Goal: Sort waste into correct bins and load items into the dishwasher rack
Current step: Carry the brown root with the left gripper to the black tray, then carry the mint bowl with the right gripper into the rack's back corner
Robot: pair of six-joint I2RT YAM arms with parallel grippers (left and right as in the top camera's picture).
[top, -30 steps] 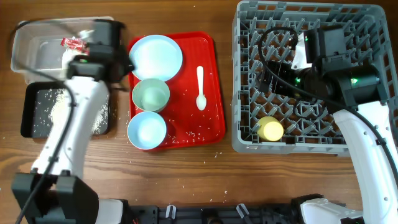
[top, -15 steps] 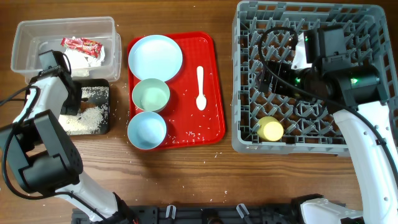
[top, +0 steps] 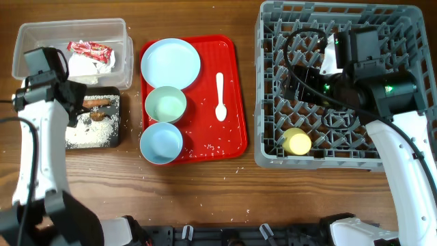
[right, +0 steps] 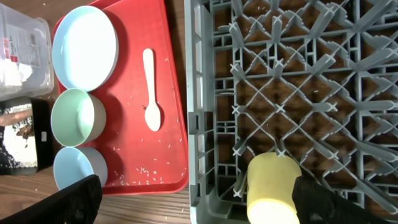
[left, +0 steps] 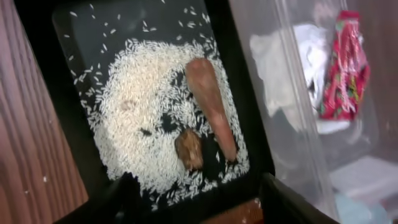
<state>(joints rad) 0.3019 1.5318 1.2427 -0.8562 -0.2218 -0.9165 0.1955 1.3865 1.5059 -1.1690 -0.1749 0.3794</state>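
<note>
Pincer, left point(left: 199, 206): jaws parted wide and empty, hanging over the near end of the black tray point(left: 239, 106). Contents of that tray: a spread of white rice grains point(left: 143, 93); a brown sausage-like stick point(left: 211, 106) lying on the rice; a small brown lump point(left: 188, 148) just beside the stick's lower end. Adjoining the tray, the clear plastic tub point(left: 292, 93), which holds a red snack wrapper point(left: 345, 68) and a crumpled white napkin point(left: 286, 56), the wrapper against the napkin's far side. Pincer, right point(right: 202, 205): jaws at full spread, holding nothing, poised above the grey dishwasher rack point(top: 396, 20). Rack contents: one small yellow cup point(top: 297, 141), lying on its side among the pegs near the rack's front-left corner, clear of the fingers. Between tub and rack, a flat red tray point(top: 232, 82) on the wooden tabletop point(top: 205, 198), carrying in a column a pale blue round plate point(top: 171, 63), a pale green bowl point(top: 165, 104) and a pale blue bowl point(top: 161, 142), each touching or nearly touching the next. White plastic spoon point(top: 220, 96) lies to the right of the bowls, bowl end toward the front; stray rice grains are scattered on the red tray and the tabletop before it.
</note>
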